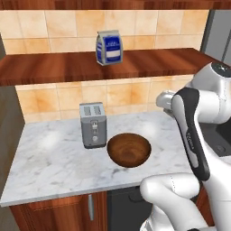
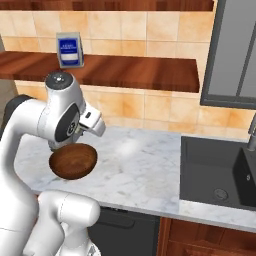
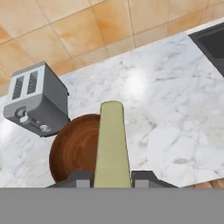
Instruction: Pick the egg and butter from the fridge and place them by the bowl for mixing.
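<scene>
Hand view: pincer (image 3: 112, 177) is clamped on a pale yellow-green stick, the butter (image 3: 112, 146), which runs lengthwise away from the camera between the two dark fingertips (image 3: 78, 178). Butter hangs above the right part of the bowl (image 3: 74, 151) and the marble next to it; whether it touches anything below cannot be told. Bowl is dark brown, round, and sits on the white marble tabletop (image 3: 175, 122). Silver two-slot toaster (image 3: 37, 99) stands just beside the bowl, on its far left in this view, apparently touching or nearly so. Corner of the black sink (image 3: 212, 41) shows at upper right, well apart from the bowl. Tan tile backsplash runs behind.

Left base view: bowl (image 1: 129, 150) sits near the front edge of the tabletop (image 1: 49, 162), toaster (image 1: 93, 124) just to its left rear. White arm (image 1: 191, 131) folds over the right side of the frame, hand end reaching toward the wall above the tabletop. Blue-and-white carton (image 1: 109, 47) stands upright on the wooden shelf (image 1: 54, 65) above.

Right base view: bowl (image 2: 73, 161) is in full view just below the pincer, sink (image 2: 220, 175) set into the tabletop (image 2: 140, 170) to the right, well apart. Same carton (image 2: 69, 49) on the shelf (image 2: 140, 72). Dark-framed window (image 2: 235, 50) at upper right.
</scene>
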